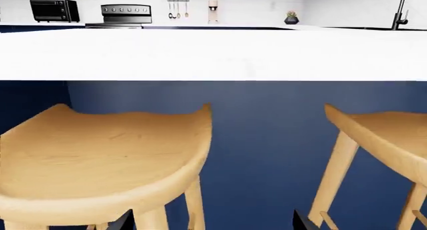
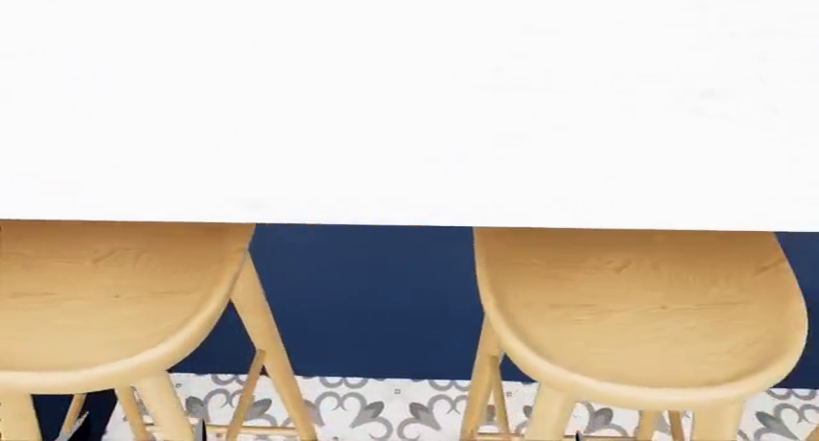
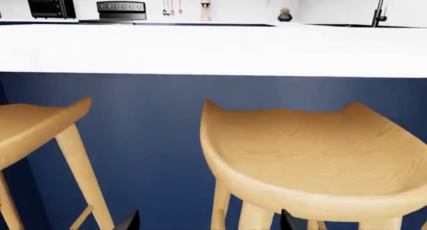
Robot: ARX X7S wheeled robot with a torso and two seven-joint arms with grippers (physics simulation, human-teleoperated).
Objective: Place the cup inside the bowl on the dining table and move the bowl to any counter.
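Note:
The cup, the bowl and the dining table are out of view in all three views. A white counter (image 2: pixel 409 96) with faint grey veining on a navy base fills the upper half of the head view, and its top is bare where it shows. My left gripper (image 1: pixel 213 222) is open, its dark fingertips (image 1: pixel 125 221) wide apart, low in front of a wooden stool. My right gripper (image 3: pixel 209 221) is open too, with nothing between its fingertips (image 3: pixel 130 220), facing the other stool.
Two light wooden stools (image 2: pixel 109 297) (image 2: pixel 640 316) stand tucked against the navy counter base (image 2: pixel 364 297). Patterned floor tiles (image 2: pixel 371 407) show below. Far behind are an oven (image 1: pixel 55 10), a stove (image 1: pixel 126 12) and a black tap (image 1: pixel 398 10) on a back counter.

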